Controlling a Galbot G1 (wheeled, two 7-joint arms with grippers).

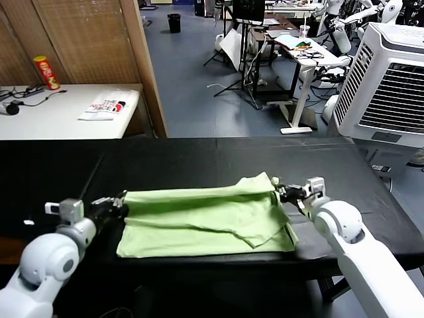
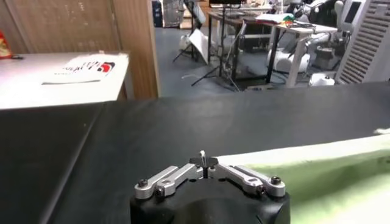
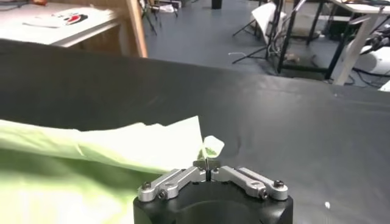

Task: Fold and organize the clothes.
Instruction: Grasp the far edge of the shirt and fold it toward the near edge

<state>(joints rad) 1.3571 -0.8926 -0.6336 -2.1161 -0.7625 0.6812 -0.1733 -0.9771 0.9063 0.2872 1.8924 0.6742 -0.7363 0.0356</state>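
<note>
Head view, green shirt [image 1: 205, 215] spread on black table [image 1: 199, 156], left claw [image 1: 119, 204] clamped on its nine o'clock edge, right claw [image 1: 283, 192] clamped on its two o'clock corner.

No text can be made out with certainty. The white plastic packet [image 1: 108, 106] near the right edge of the pale counter [image 1: 46, 122] carries red and black print, too small to read. The red and yellow can [image 1: 46, 72] near that counter's far edge bears markings, likewise illegible.

Pale green shirt [image 1: 205, 218] lies folded lengthwise on the black table [image 1: 199, 159], rumpled.
</note>
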